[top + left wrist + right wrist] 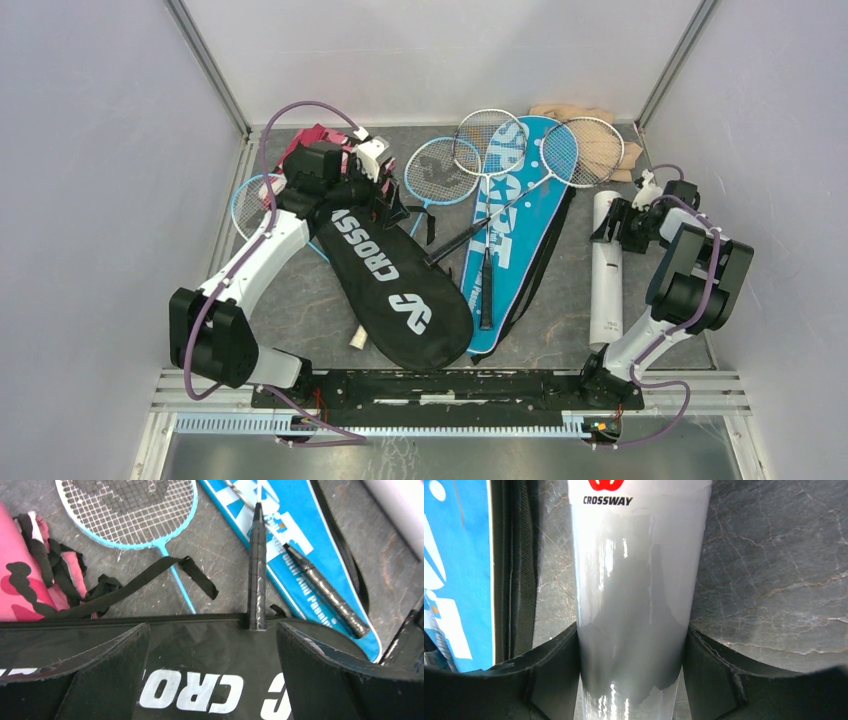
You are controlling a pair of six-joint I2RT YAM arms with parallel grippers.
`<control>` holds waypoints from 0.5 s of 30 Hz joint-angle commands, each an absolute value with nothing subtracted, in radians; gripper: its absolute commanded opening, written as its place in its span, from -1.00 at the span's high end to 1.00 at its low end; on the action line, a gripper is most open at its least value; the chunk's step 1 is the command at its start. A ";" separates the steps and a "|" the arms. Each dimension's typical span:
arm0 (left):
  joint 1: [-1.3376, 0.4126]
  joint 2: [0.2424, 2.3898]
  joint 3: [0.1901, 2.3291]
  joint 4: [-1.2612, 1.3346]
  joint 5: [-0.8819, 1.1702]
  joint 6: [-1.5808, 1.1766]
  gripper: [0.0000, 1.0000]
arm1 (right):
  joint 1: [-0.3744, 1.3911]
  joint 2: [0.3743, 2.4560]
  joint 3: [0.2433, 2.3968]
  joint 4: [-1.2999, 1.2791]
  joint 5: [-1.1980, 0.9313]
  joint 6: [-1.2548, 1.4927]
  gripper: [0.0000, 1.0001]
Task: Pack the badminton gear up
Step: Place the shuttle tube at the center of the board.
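Top external view: the black cover [395, 280] lay slanted on the table [300, 290], just beside the blue cover [520, 235], on which the handles of silver rackets [486, 290] rested. Left wrist view: the left gripper [212, 627] stood over the black cover, fingers spread wide, gripping nothing. A racket handle [257, 570] touched the cover's zipped edge. Right wrist view: the right gripper [630, 630] pinched the white tube [639, 580], which lay on the table right of the blue cover.

Grey table [310, 290] with black cover [390, 275], blue cover [512, 235], white tube [605, 285], blue racket [440, 172].
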State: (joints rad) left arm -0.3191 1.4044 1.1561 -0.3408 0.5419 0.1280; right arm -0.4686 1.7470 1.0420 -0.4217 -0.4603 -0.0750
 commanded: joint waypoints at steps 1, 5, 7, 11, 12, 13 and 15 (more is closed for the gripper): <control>-0.319 1.364 1.132 -0.362 0.507 0.243 -1.00 | -0.471 1.772 1.031 -0.344 -0.494 -0.021 0.30; -0.319 1.355 1.134 -0.392 0.455 0.302 -1.00 | -0.472 1.770 1.035 -0.348 -0.497 -0.028 -0.08; -0.319 1.350 1.140 -0.410 0.444 0.334 -1.00 | -0.471 1.755 1.034 -0.351 -0.500 -0.038 -0.36; -0.319 1.339 1.149 -0.436 0.432 0.388 -1.00 | -0.471 1.702 1.034 -0.360 -0.493 -0.059 -0.75; -0.319 1.338 1.152 -0.442 0.423 0.401 -1.00 | -0.471 1.686 1.033 -0.363 -0.493 -0.065 -0.85; -0.319 1.338 1.154 -0.444 0.414 0.408 -1.00 | -0.471 1.673 1.031 -0.366 -0.495 -0.070 -0.95; -0.319 1.336 1.158 -0.451 0.396 0.422 -1.00 | -0.471 1.645 1.032 -0.375 -0.495 -0.079 -0.96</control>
State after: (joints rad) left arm -0.3191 1.3674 1.1275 -0.4328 0.4427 0.3283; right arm -0.4686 1.7336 1.0306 -0.3840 -0.4915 -0.0566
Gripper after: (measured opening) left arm 0.995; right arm 0.967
